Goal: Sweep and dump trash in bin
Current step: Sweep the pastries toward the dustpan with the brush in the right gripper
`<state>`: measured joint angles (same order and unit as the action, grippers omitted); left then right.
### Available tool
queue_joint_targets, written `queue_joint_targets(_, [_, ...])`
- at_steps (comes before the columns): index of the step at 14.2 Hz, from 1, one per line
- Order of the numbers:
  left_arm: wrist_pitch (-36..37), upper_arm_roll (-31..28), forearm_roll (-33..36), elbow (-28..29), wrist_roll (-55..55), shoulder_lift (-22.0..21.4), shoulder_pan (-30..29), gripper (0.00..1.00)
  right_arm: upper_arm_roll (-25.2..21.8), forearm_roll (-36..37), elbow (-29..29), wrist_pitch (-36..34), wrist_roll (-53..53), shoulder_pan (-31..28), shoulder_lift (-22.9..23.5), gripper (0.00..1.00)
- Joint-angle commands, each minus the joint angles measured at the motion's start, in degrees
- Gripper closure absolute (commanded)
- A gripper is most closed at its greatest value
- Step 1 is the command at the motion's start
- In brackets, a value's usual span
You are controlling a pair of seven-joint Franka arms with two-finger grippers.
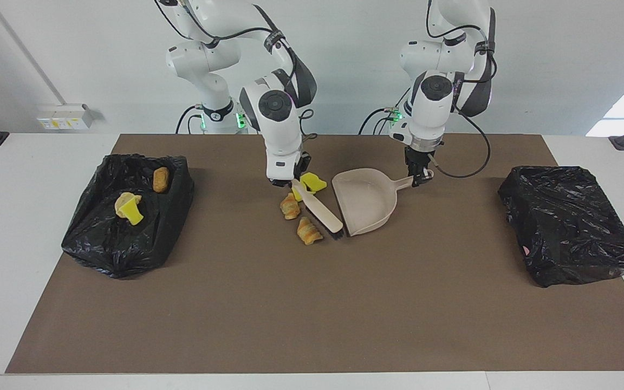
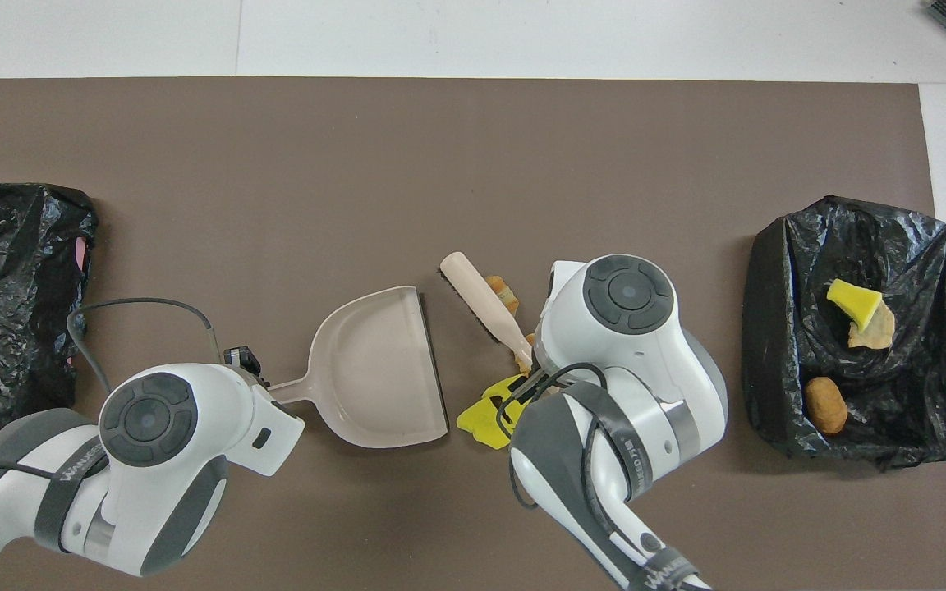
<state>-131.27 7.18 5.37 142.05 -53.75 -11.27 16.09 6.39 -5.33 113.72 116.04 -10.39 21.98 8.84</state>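
Note:
My right gripper [image 1: 286, 183] is shut on the handle of the beige brush [image 1: 320, 211], whose bristle end rests on the mat beside the dustpan's open lip. My left gripper [image 1: 419, 177] is shut on the handle of the beige dustpan [image 1: 369, 200], which lies flat and empty. Trash on the mat: two striped croissants [image 1: 290, 206] [image 1: 309, 231] on the brush's side away from the pan, and two yellow sponge wedges [image 1: 312, 182] by the brush handle. In the overhead view the brush and right wrist cover part of this trash; the brush [image 2: 481, 304] and dustpan [image 2: 383, 369] show.
The black-lined bin [image 1: 106, 249] at the right arm's end of the table holds a brown lump [image 1: 161, 179], a tan lump and a yellow wedge [image 1: 134, 215]. A closed black bag [image 1: 569, 222] lies at the left arm's end. A cable [image 2: 136, 308] loops beside the left wrist.

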Motion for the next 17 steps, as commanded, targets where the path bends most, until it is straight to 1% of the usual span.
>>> queue_joint_targets(1, [-0.9,-0.2,0.6,1.5,1.7,-1.8,0.5,1.00,0.4,7.5,-2.9,0.4,0.3,-3.7,2.0,1.00])
queue_joint_targets(2, [-0.5,-0.1,0.6,1.7,1.6,-2.0,0.3,1.00,0.5,9.8,-3.1,0.4,-0.1,-5.0,2.6,1.00])
queue_joint_targets(4, [2.1,-0.1,0.6,1.7,1.7,-2.3,0.3,1.00,0.6,10.2,-1.5,0.4,-1.3,-8.0,2.2,1.00])
queue_joint_targets(5, [3.5,-0.1,0.6,1.7,1.6,-2.3,0.5,1.00,0.7,9.6,-0.3,0.0,-1.4,-8.5,1.8,1.00])
queue_joint_targets(7, [4.5,-0.1,1.0,1.7,1.7,-2.6,0.6,1.00,0.8,8.5,2.0,0.7,1.1,-7.4,1.8,1.00])
queue_joint_targets(8, [4.5,-0.1,1.0,1.7,1.8,-2.7,0.5,1.00,0.9,8.1,2.1,0.9,2.8,-6.6,2.4,1.00])
queue_joint_targets(10, [5.1,-0.1,1.1,1.7,3.1,-2.7,0.6,1.00,0.9,7.1,2.1,2.4,3.4,-3.0,2.7,1.00])
queue_joint_targets(11, [5.2,0.2,1.3,1.7,4.4,-2.7,0.6,1.00,0.9,6.0,2.1,2.5,3.3,-2.1,2.6,1.00])
queue_joint_targets(13, [5.1,0.4,1.3,1.7,4.9,-2.6,0.6,1.00,1.0,5.7,2.3,2.4,1.4,0.1,2.1,1.00])
queue_joint_targets(15, [5.1,0.5,1.3,1.7,4.9,-2.6,0.6,1.00,1.0,5.2,2.3,2.5,-3.6,4.0,1.4,1.00])
queue_joint_targets(17, [5.1,0.5,1.2,1.7,4.9,-2.6,0.6,1.00,1.0,3.2,2.2,2.4,-6.2,6.3,0.7,1.00])
